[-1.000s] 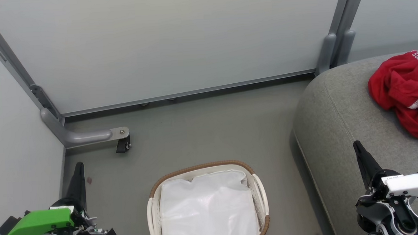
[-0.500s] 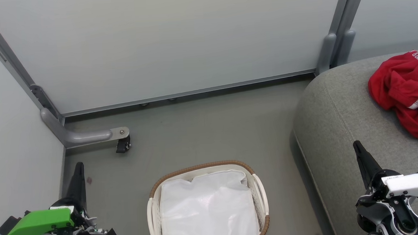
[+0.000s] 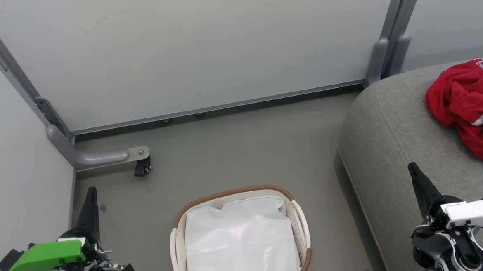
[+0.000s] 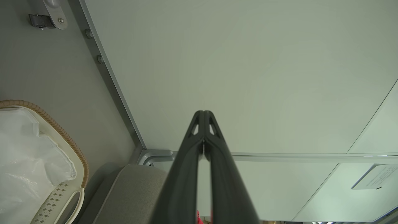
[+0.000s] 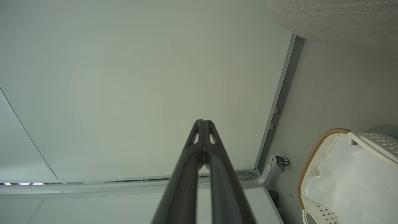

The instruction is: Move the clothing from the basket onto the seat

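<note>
Left fingers (image 3: 90,209): pressed together, tips meeting, nothing between them. In my left wrist view the pair (image 4: 186,174) points at the pale partition panel (image 4: 248,77). In the head view they sit low left over the grey floor (image 3: 234,152), just beside the left wall panel (image 3: 15,164). A green housing (image 3: 45,257) sits on that wrist.

Right fingers (image 3: 422,188): also closed tip to tip and holding nothing; the right wrist view shows the same (image 5: 186,174). In the head view they lie over the front left part of the seat (image 3: 390,144). A white housing (image 3: 473,212) sits behind them.

Basket (image 3: 228,192): on the floor between the two arms, close to the bottom edge, touched by neither. I see only the white liner (image 3: 241,243) inside it, crumpled at the far side. Its brown woven rim also shows in the left wrist view (image 4: 62,133) and the right wrist view (image 5: 314,155).

Clothing (image 3: 467,107): lying bunched on top of the seat at the far right, well apart from the basket, cut off by the frame edge. White trim and a bit of white lettering are visible.

Surroundings: the seat's rounded corner rises between basket and clothing. A grey partition foot (image 3: 98,157) with a black castor (image 3: 143,167) juts onto the floor beyond the left fingers. A grey post (image 3: 389,41) stands at the seat's far corner.
</note>
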Controlling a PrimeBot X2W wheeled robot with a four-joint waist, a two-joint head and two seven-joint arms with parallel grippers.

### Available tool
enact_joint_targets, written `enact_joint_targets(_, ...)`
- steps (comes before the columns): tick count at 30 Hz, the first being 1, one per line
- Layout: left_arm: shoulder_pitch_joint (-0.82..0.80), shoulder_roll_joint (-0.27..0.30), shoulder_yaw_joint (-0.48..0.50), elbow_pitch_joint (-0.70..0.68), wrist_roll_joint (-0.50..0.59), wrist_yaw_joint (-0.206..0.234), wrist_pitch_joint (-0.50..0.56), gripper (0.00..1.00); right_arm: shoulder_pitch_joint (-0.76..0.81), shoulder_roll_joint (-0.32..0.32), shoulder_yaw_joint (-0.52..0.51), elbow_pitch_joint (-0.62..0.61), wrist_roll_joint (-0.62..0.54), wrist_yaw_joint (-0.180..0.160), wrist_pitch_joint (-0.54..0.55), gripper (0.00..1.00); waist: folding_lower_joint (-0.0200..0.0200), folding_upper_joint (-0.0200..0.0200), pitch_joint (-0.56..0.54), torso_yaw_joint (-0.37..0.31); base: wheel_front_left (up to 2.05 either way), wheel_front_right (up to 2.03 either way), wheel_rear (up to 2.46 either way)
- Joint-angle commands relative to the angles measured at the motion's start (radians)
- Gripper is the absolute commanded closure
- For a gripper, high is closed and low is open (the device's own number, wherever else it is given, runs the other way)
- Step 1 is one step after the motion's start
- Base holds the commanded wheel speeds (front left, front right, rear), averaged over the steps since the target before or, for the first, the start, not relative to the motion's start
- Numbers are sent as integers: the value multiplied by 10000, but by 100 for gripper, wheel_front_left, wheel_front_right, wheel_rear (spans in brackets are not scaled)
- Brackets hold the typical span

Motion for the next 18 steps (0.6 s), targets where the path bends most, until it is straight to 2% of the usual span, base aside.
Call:
enact_joint_targets(1,-106,62,22,-6,-31,-63,29,100,-18,-60,-20,-25,32,-1,26,100,0,-1,0,0,0,0,0)
enact_joint_targets(18,-106,62,22,-5,-32,-63,29,100,-18,-60,-19,-25,32,0,26,100,0,-1,0,0,0,0,0)
